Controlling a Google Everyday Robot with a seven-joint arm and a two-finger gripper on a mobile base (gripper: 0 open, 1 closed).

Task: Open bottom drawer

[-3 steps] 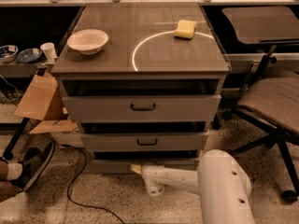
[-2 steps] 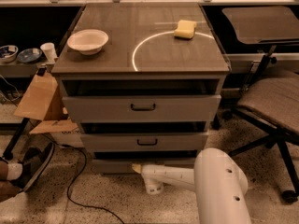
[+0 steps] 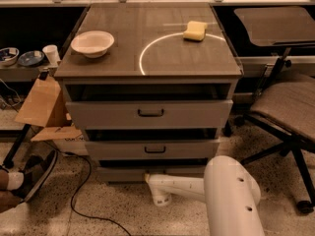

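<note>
The grey three-drawer cabinet [image 3: 147,58] stands in the middle of the camera view. The bottom drawer [image 3: 120,173] is the slim lowest front, just above the floor, and it sits slightly out, like the two drawers above it. My white arm [image 3: 231,195] reaches in from the lower right along the floor. The gripper [image 3: 147,177] is at the middle of the bottom drawer's front, where its handle would be. The handle itself is hidden behind the gripper. The middle drawer [image 3: 153,149] and top drawer [image 3: 150,113] show their black handles.
A white bowl [image 3: 92,42] and a yellow sponge [image 3: 195,30] lie on the cabinet top. An office chair [image 3: 288,109] stands to the right. Cardboard [image 3: 43,102], a black cable [image 3: 78,195] and a person's shoe [image 3: 35,175] are to the left on the floor.
My arm's elbow has shifted slightly to the left. The gripper stays at the bottom drawer's front, and the drawer has not visibly moved.
</note>
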